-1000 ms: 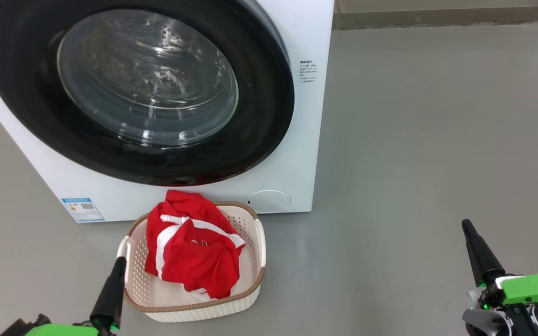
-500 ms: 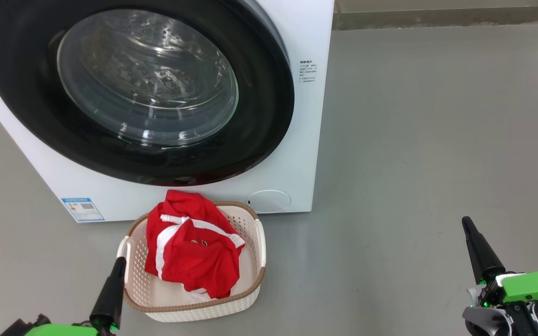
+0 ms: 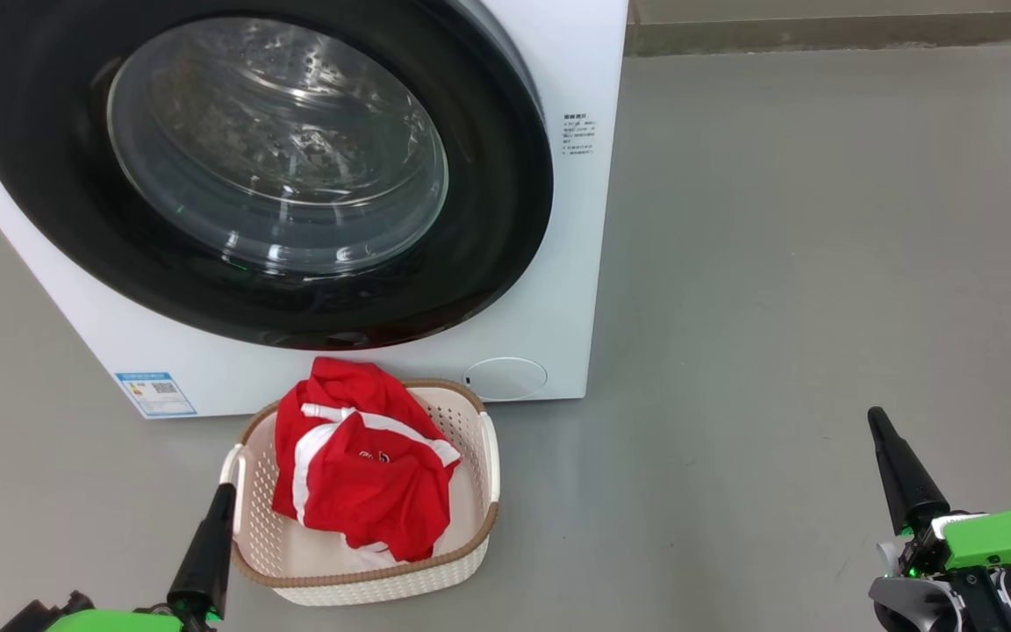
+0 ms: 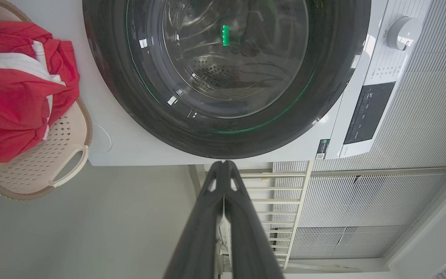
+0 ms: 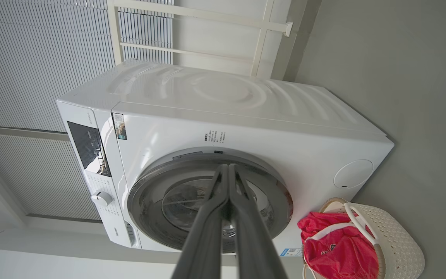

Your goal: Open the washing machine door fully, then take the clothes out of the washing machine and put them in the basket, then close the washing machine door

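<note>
Lying bunched in the basket [image 3: 374,584], just in front of the washing machine [image 3: 571,290]: the clothes [image 3: 356,474] — soft, light, floppy, pinching a raised fold looking safest. Sitting shut: the washing machine door [image 3: 505,219] — rigid, glossy, likely slippery. Hovering low, 2 fingers each pressed together, gripping nothing: left gripper [image 3: 225,493], right gripper [image 3: 874,420].

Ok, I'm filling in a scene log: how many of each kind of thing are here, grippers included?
Washing machine: 1
Basket: 1
Heap of red clothes: 1 (separate pieces cannot be told)
Grippers: 2 (left gripper, right gripper)
Total: 5
</note>
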Available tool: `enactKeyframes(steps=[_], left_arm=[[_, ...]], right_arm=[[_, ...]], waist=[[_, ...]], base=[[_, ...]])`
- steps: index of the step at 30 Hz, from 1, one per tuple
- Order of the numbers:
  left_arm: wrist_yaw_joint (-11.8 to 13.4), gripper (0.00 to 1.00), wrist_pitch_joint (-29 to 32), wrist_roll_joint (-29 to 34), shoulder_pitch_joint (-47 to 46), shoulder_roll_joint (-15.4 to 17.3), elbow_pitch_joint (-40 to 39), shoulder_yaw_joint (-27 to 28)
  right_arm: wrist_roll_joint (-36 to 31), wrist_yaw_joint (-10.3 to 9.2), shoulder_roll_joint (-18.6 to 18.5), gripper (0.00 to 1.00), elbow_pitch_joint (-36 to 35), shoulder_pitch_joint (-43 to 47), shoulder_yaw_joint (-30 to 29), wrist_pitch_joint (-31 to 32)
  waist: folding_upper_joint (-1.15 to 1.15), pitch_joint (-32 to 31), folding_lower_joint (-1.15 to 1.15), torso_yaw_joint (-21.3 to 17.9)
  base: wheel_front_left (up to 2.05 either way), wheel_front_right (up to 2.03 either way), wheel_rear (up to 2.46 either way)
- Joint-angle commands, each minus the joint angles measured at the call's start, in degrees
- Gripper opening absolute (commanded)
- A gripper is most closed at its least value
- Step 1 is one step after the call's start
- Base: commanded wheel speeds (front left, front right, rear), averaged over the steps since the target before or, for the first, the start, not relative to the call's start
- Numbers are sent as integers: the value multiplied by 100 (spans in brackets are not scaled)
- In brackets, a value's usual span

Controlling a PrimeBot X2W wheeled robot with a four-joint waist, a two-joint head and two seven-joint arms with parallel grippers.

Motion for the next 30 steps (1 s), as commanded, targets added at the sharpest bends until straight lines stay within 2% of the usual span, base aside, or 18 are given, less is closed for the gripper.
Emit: enactKeyframes(steps=[1, 30], left_arm=[[-40, 0, 33, 7, -233, 71, -113, 212], [-40, 0, 56, 31, -236, 50, -112, 242]], right_arm=[[19, -3, -26, 0, -139, -246, 82, 27], [7, -3, -17, 0, -139, -247, 68, 39]], waist=[[0, 0, 0, 0], [0, 0, 0, 0]], base=[[0, 0, 0], [0, 0, 0]])
